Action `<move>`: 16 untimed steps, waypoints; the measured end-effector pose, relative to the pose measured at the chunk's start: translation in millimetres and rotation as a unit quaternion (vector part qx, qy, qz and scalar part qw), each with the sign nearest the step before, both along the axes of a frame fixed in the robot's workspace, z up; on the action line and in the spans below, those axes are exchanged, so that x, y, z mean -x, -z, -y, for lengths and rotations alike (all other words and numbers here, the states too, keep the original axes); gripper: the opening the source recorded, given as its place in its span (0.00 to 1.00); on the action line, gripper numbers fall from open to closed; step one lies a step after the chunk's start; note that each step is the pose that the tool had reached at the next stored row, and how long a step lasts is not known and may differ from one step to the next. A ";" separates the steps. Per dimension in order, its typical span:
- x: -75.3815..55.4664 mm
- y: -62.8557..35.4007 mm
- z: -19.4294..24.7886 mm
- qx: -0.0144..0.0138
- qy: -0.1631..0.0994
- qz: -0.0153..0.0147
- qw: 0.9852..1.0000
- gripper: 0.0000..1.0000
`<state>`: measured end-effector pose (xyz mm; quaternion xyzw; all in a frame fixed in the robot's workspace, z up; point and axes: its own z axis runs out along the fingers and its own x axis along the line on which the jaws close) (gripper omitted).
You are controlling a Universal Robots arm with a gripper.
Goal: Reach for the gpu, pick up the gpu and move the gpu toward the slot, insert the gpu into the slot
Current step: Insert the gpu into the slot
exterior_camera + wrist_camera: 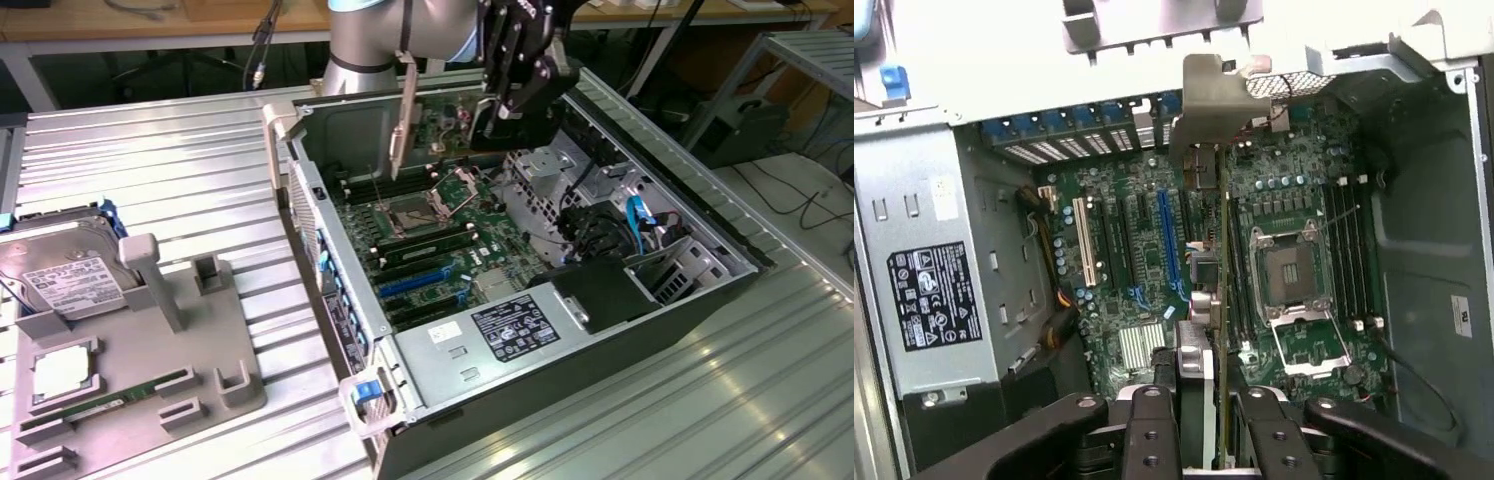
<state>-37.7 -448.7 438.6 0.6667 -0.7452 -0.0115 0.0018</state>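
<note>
Exterior view: I have the tool [497,125] over the open grey steel PC case [694,290], which lies on its side on the ribbed metal worktop [174,160]. Tool is narrow, clamped on the gpu [424,125], a thin flat dark circuit card held on edge in the air. Its silvery metal bracket [400,125] hangs at the end toward the exterior view's left. The slot [407,285], a long narrow blue plastic connector strip, sits on the green board, lower in the case and nearer the boxy power supply [514,330] with the black label. Card is well apart from it, above the square metal CPU socket [414,215].

Wrist view: gpu [1222,300] is edge-on between the black matte fingers [1154,430], bracket [1204,110] at the far end by the case's rear wall. Slot [1166,240] runs parallel to the card's long axis, so alignment in angle looks fine to me. The offset is sideways: slot lies on the card's side away from the CPU socket [1294,270], between the card and the white slot [1086,240]. Not seated.
</note>
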 end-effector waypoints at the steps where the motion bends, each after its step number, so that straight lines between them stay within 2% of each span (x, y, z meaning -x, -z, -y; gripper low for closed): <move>1: 0.0 0.0 0.0 0.000 -0.012 0.000 1.000 0.28; 5: 0.0 0.0 0.0 0.000 -0.046 0.000 0.999 0.28; 9: -0.5 0.1 0.0 0.000 -0.045 0.000 0.999 0.28; 11: -0.4 0.3 -0.1 0.000 -0.023 0.000 1.000 0.28; 16: -0.4 0.4 0.0 0.000 -0.023 0.000 1.000 0.28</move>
